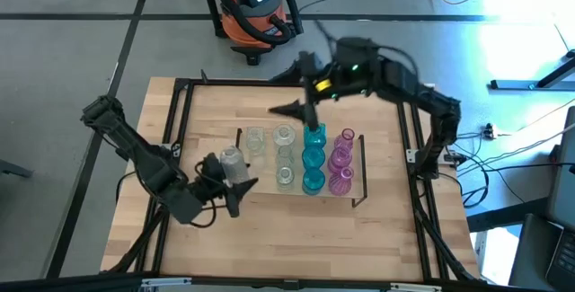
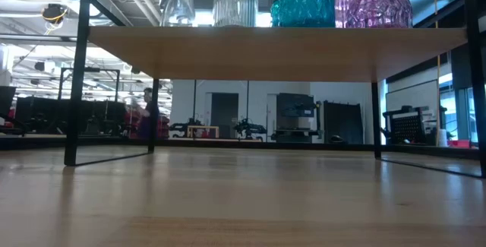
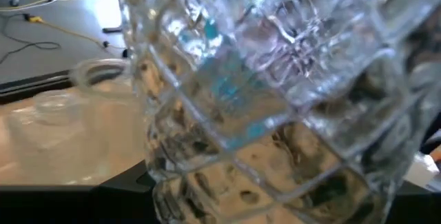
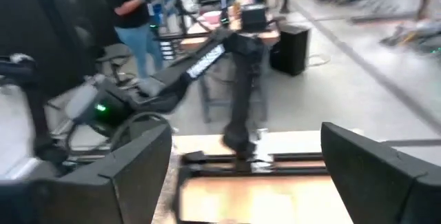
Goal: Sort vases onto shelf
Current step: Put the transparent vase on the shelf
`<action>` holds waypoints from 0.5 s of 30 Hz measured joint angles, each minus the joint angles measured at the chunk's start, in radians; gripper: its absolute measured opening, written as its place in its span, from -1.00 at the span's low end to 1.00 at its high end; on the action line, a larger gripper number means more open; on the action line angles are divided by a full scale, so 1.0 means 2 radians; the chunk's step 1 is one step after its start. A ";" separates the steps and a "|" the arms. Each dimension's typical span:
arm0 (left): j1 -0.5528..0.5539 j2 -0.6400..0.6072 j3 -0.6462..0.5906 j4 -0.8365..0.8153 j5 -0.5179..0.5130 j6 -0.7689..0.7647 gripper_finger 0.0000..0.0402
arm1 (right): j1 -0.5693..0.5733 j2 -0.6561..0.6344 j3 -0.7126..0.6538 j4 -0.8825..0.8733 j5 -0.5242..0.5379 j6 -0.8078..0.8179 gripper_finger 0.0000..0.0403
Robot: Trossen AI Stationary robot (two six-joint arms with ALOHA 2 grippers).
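Left gripper (image 1: pixel 235 184) is clamped around a clear faceted glass vase (image 1: pixel 234 163), jaws wide on its body, at the near-left end of the low light-wood shelf on a thin dark wire frame (image 1: pixel 359 168); you can see the cut glass filling the left wrist view. Right gripper (image 1: pixel 301 112) hangs empty with fingers spread, behind the shelf. Sorted so far: two columns of clear vases (image 1: pixel 284 154), one of three teal-blue glass vases (image 1: pixel 314 159), one of three pink glass vases (image 1: pixel 340 160). My read: nearly done, you've only the held clear vase left to place.
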 joint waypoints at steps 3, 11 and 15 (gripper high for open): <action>-0.009 0.010 0.000 0.041 -0.006 0.033 0.16 | 0.024 0.017 0.000 0.017 -0.021 0.028 0.72; -0.006 0.011 0.000 0.058 -0.005 0.103 0.16 | 0.088 0.040 0.000 0.030 -0.028 0.030 0.72; 0.003 0.011 0.000 0.058 0.020 0.114 0.16 | 0.107 0.057 -0.001 0.058 -0.007 0.064 0.72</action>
